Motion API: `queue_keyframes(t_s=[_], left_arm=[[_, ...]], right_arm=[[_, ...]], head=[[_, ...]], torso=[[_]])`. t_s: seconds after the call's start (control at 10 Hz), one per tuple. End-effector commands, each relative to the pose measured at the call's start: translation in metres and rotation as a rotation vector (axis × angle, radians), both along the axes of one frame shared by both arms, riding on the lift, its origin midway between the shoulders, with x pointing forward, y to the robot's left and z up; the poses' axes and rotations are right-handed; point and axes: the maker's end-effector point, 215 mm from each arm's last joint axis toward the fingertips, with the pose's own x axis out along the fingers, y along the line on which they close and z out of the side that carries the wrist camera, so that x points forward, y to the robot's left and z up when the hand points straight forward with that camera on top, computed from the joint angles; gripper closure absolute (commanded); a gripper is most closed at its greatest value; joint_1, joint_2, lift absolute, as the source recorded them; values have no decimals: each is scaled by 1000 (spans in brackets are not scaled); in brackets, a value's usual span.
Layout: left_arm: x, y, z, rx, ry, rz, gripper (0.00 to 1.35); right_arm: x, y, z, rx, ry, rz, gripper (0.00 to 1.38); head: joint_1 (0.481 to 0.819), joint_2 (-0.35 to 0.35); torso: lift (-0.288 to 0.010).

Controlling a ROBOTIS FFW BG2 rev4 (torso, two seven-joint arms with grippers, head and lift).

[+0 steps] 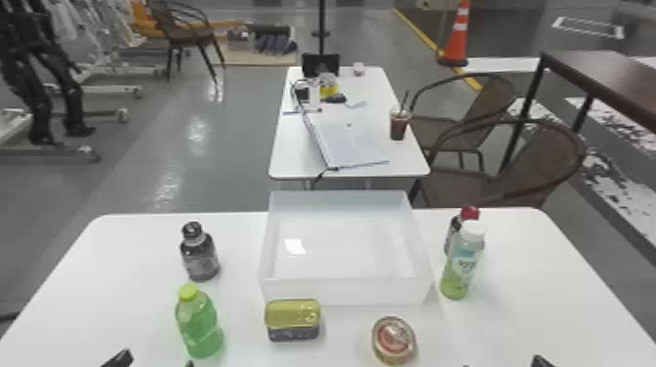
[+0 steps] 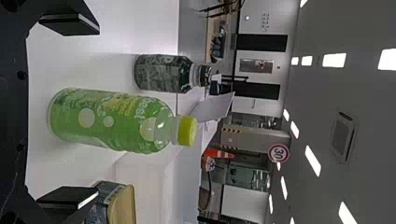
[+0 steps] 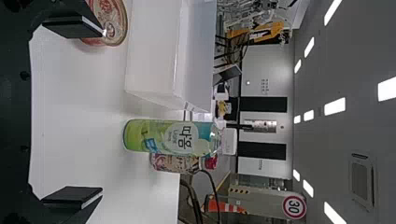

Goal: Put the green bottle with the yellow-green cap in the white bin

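Note:
At the front left of the table in the head view, the green bottle with the yellow-green cap stands upright. My left gripper is at the bottom edge just in front of it. In the left wrist view that gripper is open, with the green bottle beyond its spread fingers, untouched. The white bin sits at the table's middle back with nothing in it. My right gripper is at the bottom right; in the right wrist view the gripper is open and holds nothing.
A dark bottle stands behind the green one. A yellow-topped tin and a round can lie in front of the bin. Right of the bin are a white-capped bottle and a red-capped bottle.

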Motion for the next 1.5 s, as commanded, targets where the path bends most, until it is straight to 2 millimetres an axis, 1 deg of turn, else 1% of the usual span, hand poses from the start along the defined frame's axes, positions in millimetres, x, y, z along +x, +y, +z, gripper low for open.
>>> queue_keyframes(t_s=[0.0,0.1,0.3,0.5,0.6,0.8,0.9,1.0,1.1,1.2,1.4], left_arm=[[17,-21,0,-39,-4,-42,98],[26,-29,2,-53,-7,-59,98],[44,-43,-5,-66,2,-89,98],[58,-40,-14,-31,9,-91,98],[66,-36,-14,-9,3,-88,98],[74,-24,-12,25,-4,-71,99],[76,-19,-12,39,-4,-65,124],[77,-16,-14,45,2,-62,228],[77,-15,-19,48,20,-61,582],[78,-16,-18,52,20,-65,818],[80,-18,-17,53,20,-70,820]], right_arm=[[0,0,-2,6,5,-2,104],[0,2,-2,8,4,1,104],[0,1,-4,11,8,0,104],[0,2,-5,12,9,1,104],[1,2,-4,15,8,0,104],[3,4,-3,18,3,2,104],[3,4,-4,18,5,2,104],[3,4,-4,18,5,2,104],[4,4,-4,19,5,2,104],[4,4,-3,21,3,1,104],[4,3,-5,22,6,1,104]], head=[[549,0],[549,0],[549,0],[549,0],[549,0],[549,0],[549,0],[549,0],[549,0],[549,0],[549,0]], torso=[[-100],[-100],[-100],[-100],[-100],[-100],[-100],[-100],[-100],[-100],[-100]])
